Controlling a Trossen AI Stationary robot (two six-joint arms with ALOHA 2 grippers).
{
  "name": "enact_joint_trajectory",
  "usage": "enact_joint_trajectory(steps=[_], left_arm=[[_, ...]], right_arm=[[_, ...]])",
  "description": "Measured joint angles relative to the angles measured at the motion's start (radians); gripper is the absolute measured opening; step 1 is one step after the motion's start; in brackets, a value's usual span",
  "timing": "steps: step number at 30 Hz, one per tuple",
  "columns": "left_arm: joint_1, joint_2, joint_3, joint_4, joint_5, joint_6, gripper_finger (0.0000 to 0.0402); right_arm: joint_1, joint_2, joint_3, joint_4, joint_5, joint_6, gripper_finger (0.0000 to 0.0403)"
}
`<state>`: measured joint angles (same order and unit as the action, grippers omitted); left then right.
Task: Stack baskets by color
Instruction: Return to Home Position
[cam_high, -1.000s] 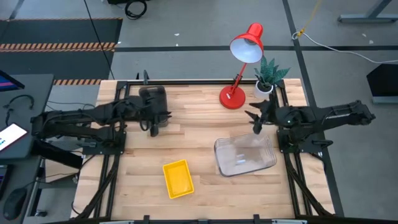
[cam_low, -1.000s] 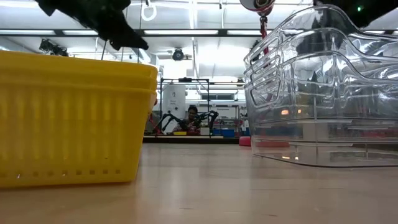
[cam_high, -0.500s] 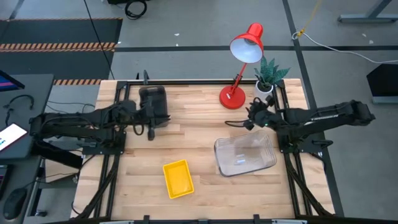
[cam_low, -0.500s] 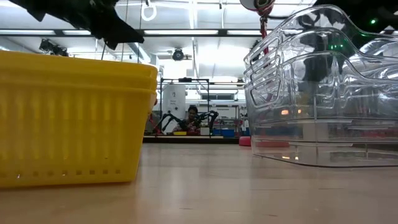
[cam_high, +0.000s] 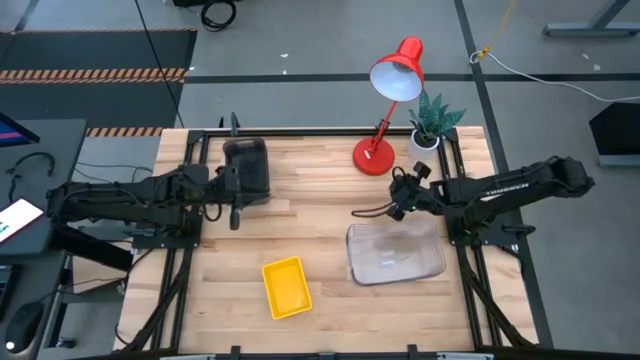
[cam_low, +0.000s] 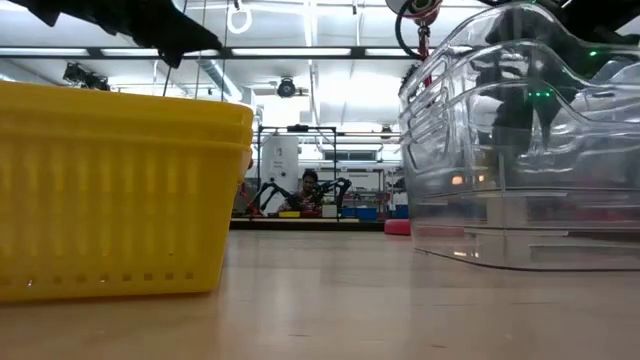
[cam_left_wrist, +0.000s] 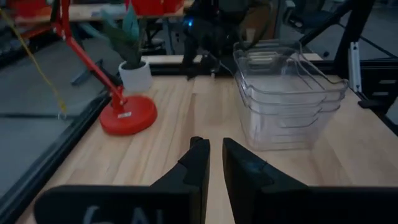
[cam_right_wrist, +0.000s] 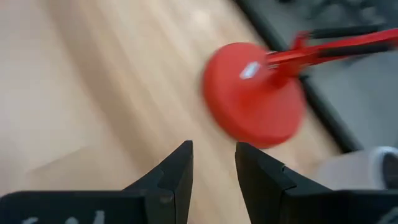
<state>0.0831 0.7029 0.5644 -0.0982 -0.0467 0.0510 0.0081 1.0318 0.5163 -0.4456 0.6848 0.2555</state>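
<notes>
A stack of small yellow baskets (cam_high: 285, 287) (cam_low: 120, 190) stands on its base near the table's front edge. The larger clear baskets (cam_high: 395, 252) (cam_left_wrist: 283, 93) sit nested at the right. The dark-grey baskets (cam_high: 247, 168) stand at the far left. My left gripper (cam_high: 238, 208) (cam_left_wrist: 214, 146) hovers just on the near side of the grey baskets, a narrow gap between its fingers and nothing in it. My right gripper (cam_high: 392, 208) (cam_right_wrist: 213, 149) hangs open over bare wood just beyond the clear baskets' far rim, slanting down toward the lamp's base.
A red desk lamp (cam_high: 385, 110) stands on its round base (cam_right_wrist: 252, 102) at the far edge, with a small potted plant (cam_high: 432, 125) to its right. Bare wood lies between the yellow and grey baskets. Black frame rails run along the table's left and right edges.
My right gripper has come down, tipping downward, to just beyond the clear baskets' far rim. The clear stack has shifted slightly to the right in the low view. My left gripper has drawn back toward the table's left edge.
</notes>
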Motion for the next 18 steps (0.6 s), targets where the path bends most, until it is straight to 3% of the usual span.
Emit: enact_joint_trajectory(steps=[6,9,12,18], left_arm=[[-0.035,0.002,-0.052,0.070,0.001,0.007,0.0050],[-0.038,-0.016,-0.118,0.126,0.002,0.005,0.0050],[-0.030,-0.059,-0.180,0.182,0.017,-0.003,0.0050],[0.007,-0.186,-0.278,0.250,0.059,-0.029,0.0050]], right_arm=[[0.073,-0.009,0.000,0.039,-0.117,0.036,0.0125],[0.098,-0.032,0.000,0.040,-0.066,0.072,0.0125],[0.101,-0.098,-0.026,0.063,-0.045,0.097,0.0125],[0.088,-0.271,-0.175,0.287,-0.186,0.033,0.0125]])
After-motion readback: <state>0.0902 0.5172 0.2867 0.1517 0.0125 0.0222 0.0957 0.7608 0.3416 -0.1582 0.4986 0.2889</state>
